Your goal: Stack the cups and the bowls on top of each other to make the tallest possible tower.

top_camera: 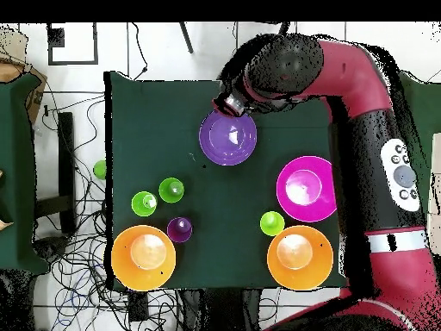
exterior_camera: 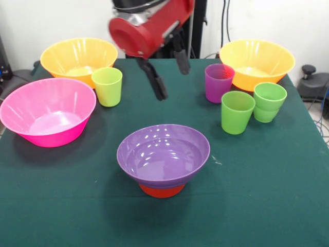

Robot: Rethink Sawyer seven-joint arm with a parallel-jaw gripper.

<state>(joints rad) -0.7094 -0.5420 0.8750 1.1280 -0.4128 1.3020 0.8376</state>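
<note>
The medium purple bowl (exterior_camera: 163, 153) sits upright on the small orange bowl (exterior_camera: 162, 191), which stands upside down at the table's front middle; the purple bowl also shows in the overhead view (top_camera: 228, 136). The yellow-green cup (exterior_camera: 108, 86) stands apart beside the left orange-yellow bowl (exterior_camera: 78, 57). My gripper (exterior_camera: 173, 82) hangs open and empty high above the purple bowl. The big pink bowl (exterior_camera: 48, 110) is at the left. The purple cup (exterior_camera: 218, 82), a green cup (exterior_camera: 237, 111) and a further green cup (exterior_camera: 269, 101), which seems nested in another, stand at the right by the second orange-yellow bowl (exterior_camera: 257, 62).
In the overhead view my arm (top_camera: 353, 112) reaches over the table's right side. A small green round thing (top_camera: 100, 169) lies off the table's left edge among cables. The green table cloth (exterior_camera: 267, 195) is bare at the front right.
</note>
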